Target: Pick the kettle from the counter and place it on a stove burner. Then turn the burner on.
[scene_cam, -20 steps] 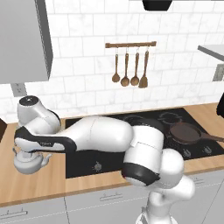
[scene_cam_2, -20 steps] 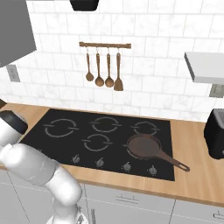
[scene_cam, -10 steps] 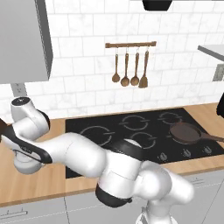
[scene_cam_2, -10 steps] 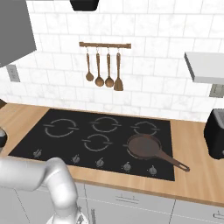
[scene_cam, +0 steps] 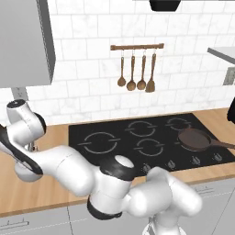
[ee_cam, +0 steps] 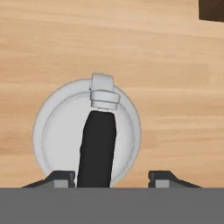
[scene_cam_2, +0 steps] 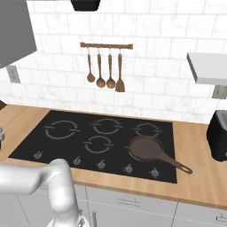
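Silvery-white kettle (ee_cam: 87,133) seen from straight above in hand view, sat on light wood counter (ee_cam: 175,65), spout toward top of view, black arched handle running from spout down toward bottom edge. Gripper (ee_cam: 111,177) hovered over it, jaws spread wide, no contact judged. One fingertip (ee_cam: 59,177) lined up just beside the handle, other fingertip (ee_cam: 164,177) well off past the kettle rim, so handle sat off-centre in the gap, close to one finger. Step in hand judged: approach for the pick, nothing grasped yet. To do it well: shift sideways until handle sits midway between the tips, keep wrist square to the handle line so pads close across its width, not along it. Then drop straight down until tips straddle the arch near its top, close, check for tilt before lifting. Risk judged: closing as-is would push the handle sideways and tip or slide the kettle. In left base view arm reached far left over counter (scene_cam: 46,193), left of black cooktop (scene_cam: 137,137); kettle itself not made out there. Widest burner ring (scene_cam_2: 61,128) at cooktop's left, nearest the kettle side, bare. Dark frying pan (scene_cam_2: 148,148) sat on right-hand ring, well apart from the carry path. Knobs along cooktop front edge, too small to read.
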### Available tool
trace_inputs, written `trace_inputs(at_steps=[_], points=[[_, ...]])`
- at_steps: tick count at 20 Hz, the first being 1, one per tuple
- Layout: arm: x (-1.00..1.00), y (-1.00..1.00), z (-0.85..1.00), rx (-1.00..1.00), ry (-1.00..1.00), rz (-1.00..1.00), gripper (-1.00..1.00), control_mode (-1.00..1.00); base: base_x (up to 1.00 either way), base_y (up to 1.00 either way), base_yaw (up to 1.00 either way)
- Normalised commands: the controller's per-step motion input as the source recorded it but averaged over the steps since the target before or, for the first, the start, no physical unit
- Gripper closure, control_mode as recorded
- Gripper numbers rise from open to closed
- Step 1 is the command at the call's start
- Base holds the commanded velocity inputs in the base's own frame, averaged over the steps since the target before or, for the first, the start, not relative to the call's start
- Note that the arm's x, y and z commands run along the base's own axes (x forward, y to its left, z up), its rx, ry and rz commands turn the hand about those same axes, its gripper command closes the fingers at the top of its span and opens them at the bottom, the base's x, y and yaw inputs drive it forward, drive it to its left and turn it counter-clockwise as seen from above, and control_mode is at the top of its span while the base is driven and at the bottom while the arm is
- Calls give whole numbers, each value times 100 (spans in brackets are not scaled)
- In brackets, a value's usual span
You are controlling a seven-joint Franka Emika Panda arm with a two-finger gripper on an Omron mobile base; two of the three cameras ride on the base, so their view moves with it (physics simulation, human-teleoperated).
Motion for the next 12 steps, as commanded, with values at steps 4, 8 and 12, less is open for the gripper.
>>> trace_inputs(at_steps=[4, 8, 12], points=[[-9, -4, -9, -4, -1, 0, 100, -100, 0, 0, 0], [-46, -41, -5, -11, -27, 0, 100, -100, 0, 0, 0], [-60, -86, 19, -12, -76, 0, 100, -100, 0, 0, 0]])
